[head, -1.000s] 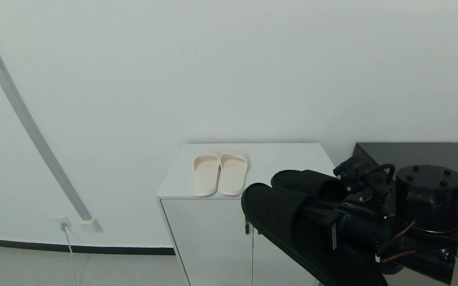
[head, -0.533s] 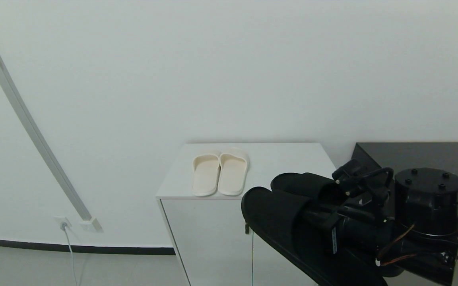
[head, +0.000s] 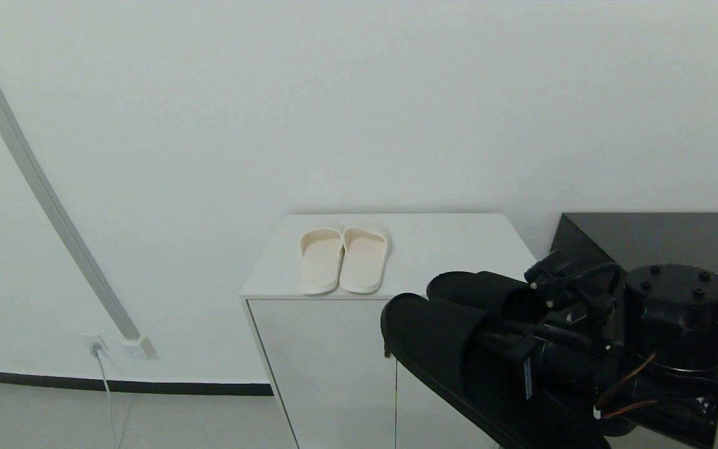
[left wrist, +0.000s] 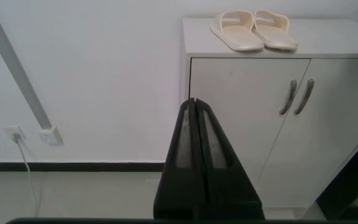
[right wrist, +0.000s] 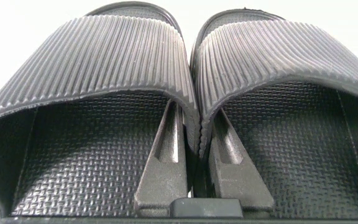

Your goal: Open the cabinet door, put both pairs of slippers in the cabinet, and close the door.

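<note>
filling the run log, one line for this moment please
right gripper: shut on black slippers | left gripper: shut, empty | cabinet door: closed | cream slippers: on cabinet top

Bright, even light, faint soft shadows; wall conduit (head: 63,224) bows at the edge.
</note>
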Controlling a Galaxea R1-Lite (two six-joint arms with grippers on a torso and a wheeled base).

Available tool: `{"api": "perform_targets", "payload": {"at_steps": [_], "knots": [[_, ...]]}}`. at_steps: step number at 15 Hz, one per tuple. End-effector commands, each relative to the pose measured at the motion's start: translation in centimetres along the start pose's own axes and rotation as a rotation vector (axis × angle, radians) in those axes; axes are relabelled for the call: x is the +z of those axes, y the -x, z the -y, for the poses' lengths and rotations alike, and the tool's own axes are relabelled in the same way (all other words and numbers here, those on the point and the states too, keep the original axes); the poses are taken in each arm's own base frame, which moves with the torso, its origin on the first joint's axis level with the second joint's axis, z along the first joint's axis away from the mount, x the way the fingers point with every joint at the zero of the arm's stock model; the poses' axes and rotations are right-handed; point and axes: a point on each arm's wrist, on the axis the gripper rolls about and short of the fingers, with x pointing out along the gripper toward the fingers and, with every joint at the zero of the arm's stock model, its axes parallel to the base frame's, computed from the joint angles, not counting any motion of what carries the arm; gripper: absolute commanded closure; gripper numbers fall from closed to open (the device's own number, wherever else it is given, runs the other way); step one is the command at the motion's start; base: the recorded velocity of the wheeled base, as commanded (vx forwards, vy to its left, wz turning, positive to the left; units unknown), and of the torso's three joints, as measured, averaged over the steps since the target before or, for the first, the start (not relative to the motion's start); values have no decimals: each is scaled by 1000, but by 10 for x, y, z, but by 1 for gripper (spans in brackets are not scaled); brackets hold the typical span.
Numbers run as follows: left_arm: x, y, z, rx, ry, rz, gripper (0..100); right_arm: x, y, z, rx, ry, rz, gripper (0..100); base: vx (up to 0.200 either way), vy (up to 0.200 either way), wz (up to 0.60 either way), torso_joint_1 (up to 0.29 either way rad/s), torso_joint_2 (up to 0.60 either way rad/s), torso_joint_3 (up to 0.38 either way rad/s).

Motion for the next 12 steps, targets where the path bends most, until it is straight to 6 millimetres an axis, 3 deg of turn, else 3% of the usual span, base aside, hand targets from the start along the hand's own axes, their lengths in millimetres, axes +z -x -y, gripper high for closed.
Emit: {"api": "perform_targets", "payload": {"at_steps": [1,2,3,12], "knots": [[0,0,0,-1,-1,-1,100,0,-1,0,1,0,0,100,0,0,0,-163,388,212],[0,0,0,-2,1,-3,100,-1,0,0,1,0,-3,100,0,0,0,-163,378,207],[0,0,0,-2,1,-3,0,-2,0,-1,2,1,-8,100,0,0,0,-168,388,227],[0,0,0,-1,1,0,0,-9,2,0,-2,1,-32,100,0,0,0,-213,518,298]]}}
